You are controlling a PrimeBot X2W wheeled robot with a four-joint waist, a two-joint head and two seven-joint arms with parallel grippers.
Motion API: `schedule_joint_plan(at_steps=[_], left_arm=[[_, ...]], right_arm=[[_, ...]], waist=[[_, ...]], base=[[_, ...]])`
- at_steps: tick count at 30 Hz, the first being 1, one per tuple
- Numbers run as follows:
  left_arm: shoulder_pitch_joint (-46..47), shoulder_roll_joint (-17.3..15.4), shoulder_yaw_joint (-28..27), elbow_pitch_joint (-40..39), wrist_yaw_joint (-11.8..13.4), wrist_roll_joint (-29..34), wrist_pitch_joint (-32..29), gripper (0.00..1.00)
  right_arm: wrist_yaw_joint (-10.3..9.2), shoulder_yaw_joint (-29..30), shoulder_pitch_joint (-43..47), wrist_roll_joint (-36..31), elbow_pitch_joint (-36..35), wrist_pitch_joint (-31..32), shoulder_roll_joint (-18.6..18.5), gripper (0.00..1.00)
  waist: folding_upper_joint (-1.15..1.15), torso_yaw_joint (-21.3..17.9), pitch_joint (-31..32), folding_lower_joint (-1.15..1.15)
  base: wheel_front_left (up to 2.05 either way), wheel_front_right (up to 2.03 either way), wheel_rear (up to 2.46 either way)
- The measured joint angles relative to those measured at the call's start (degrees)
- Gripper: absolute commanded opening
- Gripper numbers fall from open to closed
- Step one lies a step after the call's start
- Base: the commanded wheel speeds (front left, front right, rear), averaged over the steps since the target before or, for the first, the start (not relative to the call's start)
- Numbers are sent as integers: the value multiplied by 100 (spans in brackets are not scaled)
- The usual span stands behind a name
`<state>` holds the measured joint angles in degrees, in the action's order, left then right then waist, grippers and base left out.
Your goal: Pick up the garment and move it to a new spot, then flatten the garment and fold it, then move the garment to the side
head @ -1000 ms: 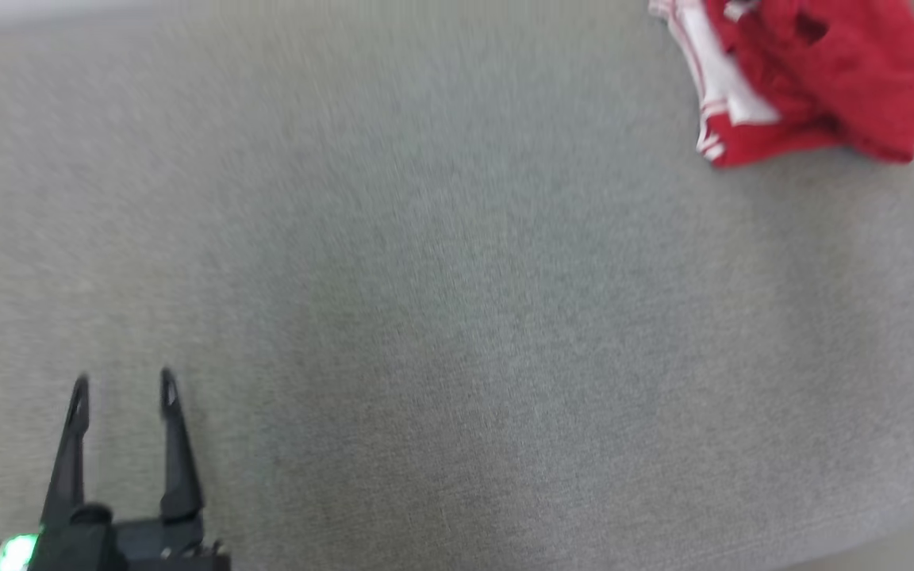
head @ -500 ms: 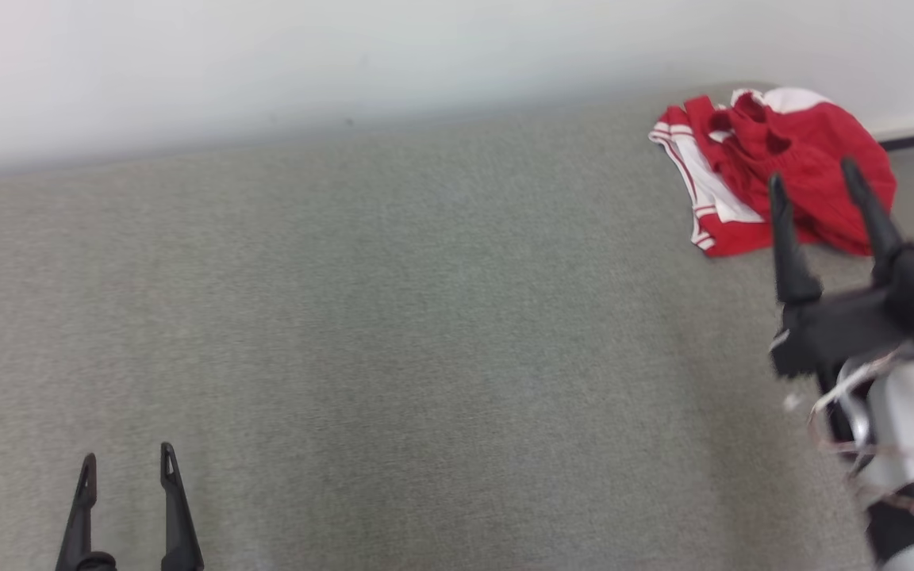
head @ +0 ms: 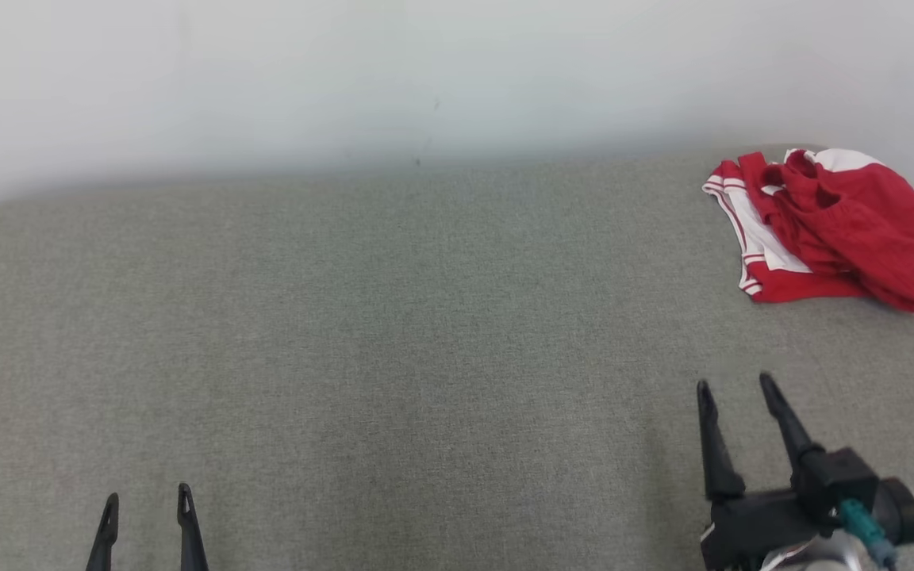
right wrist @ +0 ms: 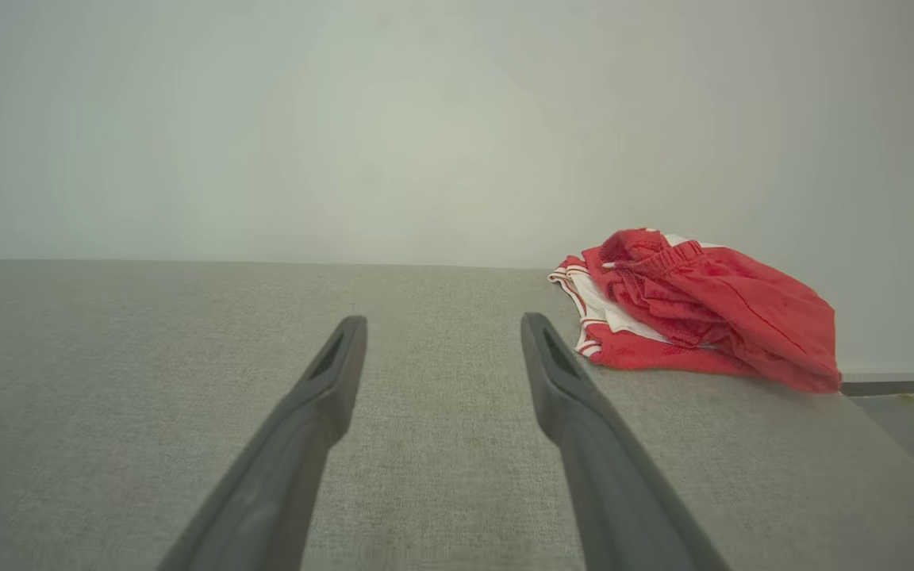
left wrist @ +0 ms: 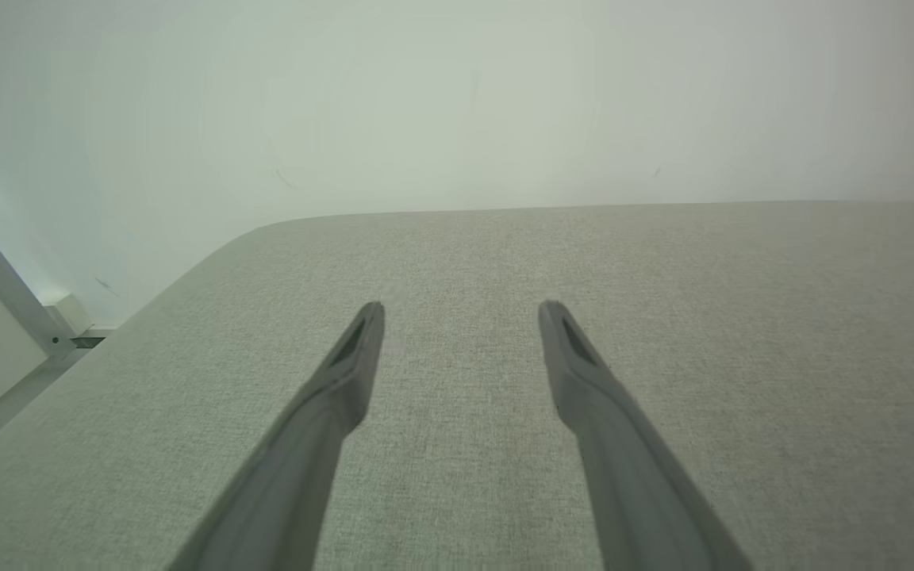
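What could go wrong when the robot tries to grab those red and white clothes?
1. The garment lies crumpled at the far right corner of the grey surface, so a clumsy nudge might push it off the edge.
2. It is bunched in layers; the open right gripper might pinch just one fold, and it could come up tangled.
3. The left gripper is far across the surface, so it probably cannot help quickly.

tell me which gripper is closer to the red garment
Right. The right gripper, jaws open, is short of the red garment, nearer the robot and apart from it. The left gripper is far off to the left, across the grey surface.
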<state>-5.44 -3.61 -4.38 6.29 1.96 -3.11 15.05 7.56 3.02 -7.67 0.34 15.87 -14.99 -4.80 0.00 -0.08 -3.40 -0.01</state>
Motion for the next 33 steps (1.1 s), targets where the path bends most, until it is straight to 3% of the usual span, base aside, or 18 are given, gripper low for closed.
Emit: schedule_joint_plan(at_steps=[16, 33], left_arm=[[-143, 62, 180, 310, -241, 9, 0, 100], [-143, 66, 142, 404, -178, 1, 0, 100]], right_arm=[[0, -354, 636, -73, -44, 0, 178, 100], [0, -552, 659, 60, -100, 0, 183, 100]], waist=[[0, 21, 178, 0], [1, 57, 198, 1]], base=[[0, 0, 0], [0, 0, 0]])
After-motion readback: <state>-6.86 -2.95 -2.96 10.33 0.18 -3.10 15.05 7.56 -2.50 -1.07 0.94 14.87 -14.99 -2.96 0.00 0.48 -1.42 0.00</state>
